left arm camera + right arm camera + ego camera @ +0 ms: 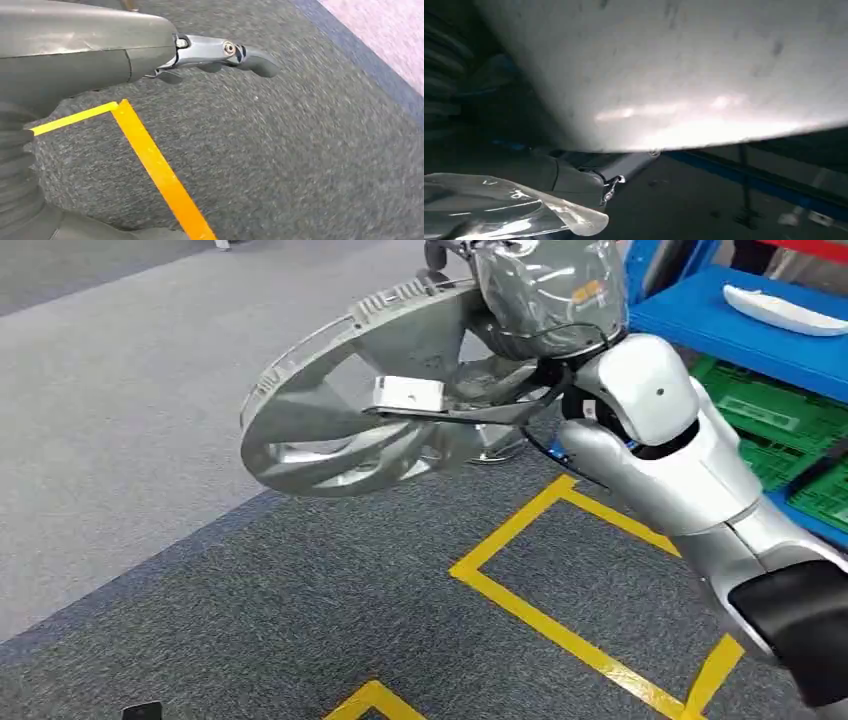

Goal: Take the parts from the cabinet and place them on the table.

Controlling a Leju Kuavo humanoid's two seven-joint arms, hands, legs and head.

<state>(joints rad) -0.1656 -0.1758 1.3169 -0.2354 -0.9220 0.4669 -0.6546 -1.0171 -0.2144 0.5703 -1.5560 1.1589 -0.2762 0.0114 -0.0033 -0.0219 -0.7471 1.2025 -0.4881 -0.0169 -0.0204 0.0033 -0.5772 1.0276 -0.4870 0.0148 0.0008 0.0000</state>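
A large round silver metal part with spokes and a ribbed rim hangs tilted above the carpet in the head view. My right hand, wrapped in clear plastic, grips it at its far edge, and my silver right arm reaches in from the lower right. The right wrist view puts the part's pale surface very close, with a finger of the hand pressed under it. My left hand hangs over the grey carpet with its fingers stretched out and nothing in it.
The blue cabinet shelf stands at the right with a white part lying on it and green crates below. Yellow tape lines mark the dark carpet. Lighter grey floor lies to the left.
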